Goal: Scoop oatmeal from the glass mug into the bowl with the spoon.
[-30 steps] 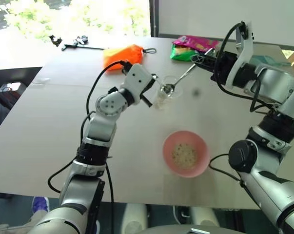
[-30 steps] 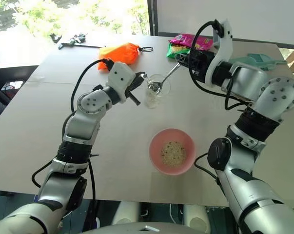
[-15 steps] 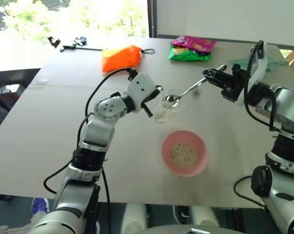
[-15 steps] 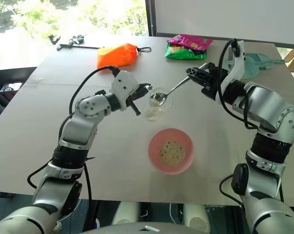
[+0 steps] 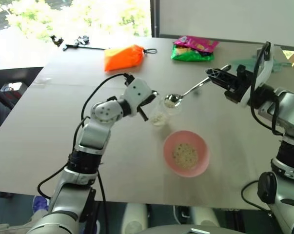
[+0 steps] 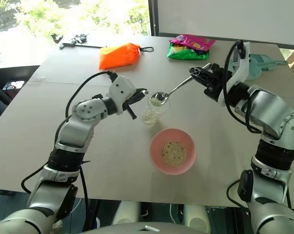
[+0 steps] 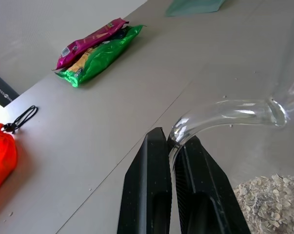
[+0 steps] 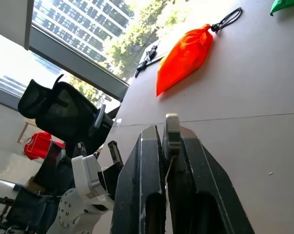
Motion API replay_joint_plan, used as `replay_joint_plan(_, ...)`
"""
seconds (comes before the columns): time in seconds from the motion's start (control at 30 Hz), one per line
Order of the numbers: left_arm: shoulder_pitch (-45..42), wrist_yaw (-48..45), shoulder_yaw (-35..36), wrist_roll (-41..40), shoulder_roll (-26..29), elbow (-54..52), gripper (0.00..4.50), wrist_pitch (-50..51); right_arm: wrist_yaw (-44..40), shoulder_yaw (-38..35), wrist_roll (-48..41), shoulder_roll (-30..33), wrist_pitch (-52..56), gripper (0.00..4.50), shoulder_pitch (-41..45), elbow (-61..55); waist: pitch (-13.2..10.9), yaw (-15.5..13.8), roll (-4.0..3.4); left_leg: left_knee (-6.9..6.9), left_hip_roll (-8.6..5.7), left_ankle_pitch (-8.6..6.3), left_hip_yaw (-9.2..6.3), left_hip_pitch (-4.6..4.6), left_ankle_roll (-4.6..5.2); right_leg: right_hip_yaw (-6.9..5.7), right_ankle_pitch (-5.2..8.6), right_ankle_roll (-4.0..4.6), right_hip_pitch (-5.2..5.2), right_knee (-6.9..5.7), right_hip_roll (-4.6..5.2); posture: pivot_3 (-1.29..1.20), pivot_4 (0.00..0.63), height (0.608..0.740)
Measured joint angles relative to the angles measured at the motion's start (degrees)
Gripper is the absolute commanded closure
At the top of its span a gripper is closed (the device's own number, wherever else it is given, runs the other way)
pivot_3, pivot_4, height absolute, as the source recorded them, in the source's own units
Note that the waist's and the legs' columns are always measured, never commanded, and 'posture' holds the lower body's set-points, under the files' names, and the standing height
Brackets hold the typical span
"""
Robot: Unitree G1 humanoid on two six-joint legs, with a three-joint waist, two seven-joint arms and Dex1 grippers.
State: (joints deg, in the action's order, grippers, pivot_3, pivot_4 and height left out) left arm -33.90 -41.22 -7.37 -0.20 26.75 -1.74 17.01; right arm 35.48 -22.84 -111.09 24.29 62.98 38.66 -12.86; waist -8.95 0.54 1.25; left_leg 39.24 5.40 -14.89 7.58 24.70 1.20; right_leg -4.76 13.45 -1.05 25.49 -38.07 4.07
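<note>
While loaded, slim silver metal spoon (image 6: 172,91) clamped in right gripper (image 6: 201,76) over clear glass mug (image 6: 153,108) mid-desk | left gripper (image 7: 172,161) pinching mug handle | wobble could drop pale oatmeal flakes (image 6: 156,101) short of round pink bowl (image 6: 172,151)

Clear glass mug (image 5: 160,113) pinched at its handle; silver spoon (image 5: 186,92) clamped by its handle, oatmeal-laden above it; pink bowl (image 5: 186,153) nearer.

Office-like room, grey table (image 5: 49,131), black office chair (image 8: 64,117), high-rise window view
</note>
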Motion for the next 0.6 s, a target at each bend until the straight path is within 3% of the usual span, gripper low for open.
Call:
replay_joint_plan(0.23,-0.01,-1.49,-0.07,0.02,0.77,0.12,4.48,-1.35,-1.55,-0.06,-0.41,0.63,-1.15,4.50,-2.75,-2.07,0.00,-0.03,0.00,0.00,0.00,0.00,0.00,0.00,0.00,0.00,0.00,0.00,0.00,0.00,0.00,0.00,0.150,0.740)
replay_joint_plan(0.6,-0.84,-3.19,-0.71,0.07,1.05,1.65,4.48,-3.99,-11.43,-0.08,-0.41,6.27,-2.17,4.50,-10.06,-5.63,0.00,-0.25,0.00,0.01,-0.01,0.00,-0.02,-0.01,0.01,0.00,0.00,0.00,-0.02,0.01,-0.01,0.00,0.150,0.740)
